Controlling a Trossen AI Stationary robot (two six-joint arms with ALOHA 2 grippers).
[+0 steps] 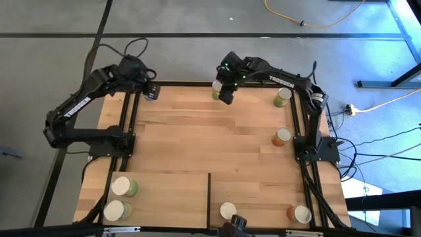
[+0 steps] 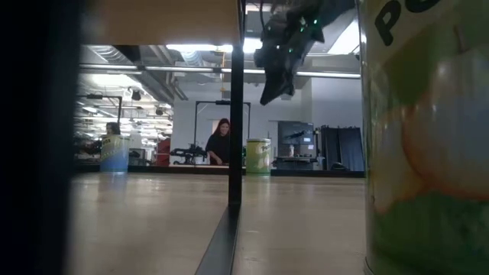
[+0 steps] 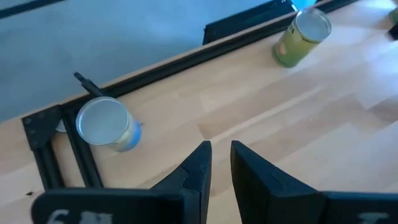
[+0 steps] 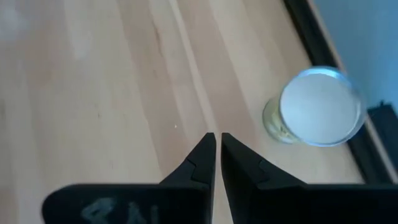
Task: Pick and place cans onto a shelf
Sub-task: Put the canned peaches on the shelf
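The right hand hangs above the worktop at about twelve o'clock in the high view, its two fingers drawn nearly together with nothing between them, and a green can stands just beside it against the far frame rail. The left hand waits at about eleven o'clock near the corner, its fingers also close together and holding nothing, with a blue-sided can near it by the rail. Two more cans stand toward two and three o'clock: a green one and an orange one. On the shelf, near six o'clock, four cans are already set, two left of the dark divider and two right of it. The likely trouble is that the right hand's fingers are too narrow to take the green can; lowered as they are, they would strike its top or shove it against the rail and tip it. The rail also leaves little room for a finger behind the can.
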